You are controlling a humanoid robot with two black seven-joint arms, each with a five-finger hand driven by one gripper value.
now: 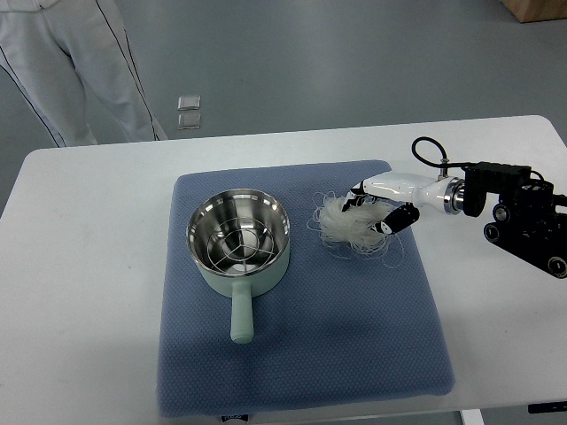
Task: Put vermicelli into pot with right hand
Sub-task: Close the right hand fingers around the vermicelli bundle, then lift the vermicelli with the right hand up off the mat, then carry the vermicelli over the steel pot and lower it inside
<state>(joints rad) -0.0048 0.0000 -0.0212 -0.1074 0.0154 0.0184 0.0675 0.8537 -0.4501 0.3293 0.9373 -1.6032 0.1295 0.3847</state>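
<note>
Vermicelli (350,232) under right hand (383,205), fingers curled around strands; no legible writing.

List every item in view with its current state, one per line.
pot: upright on the mat, no vermicelli inside, wire rack in it, handle toward the camera.
vermicelli: loose heap on the mat, right of the pot.
right robot hand: on the vermicelli, fingers curled around it.
mat: flat on the table.
</note>
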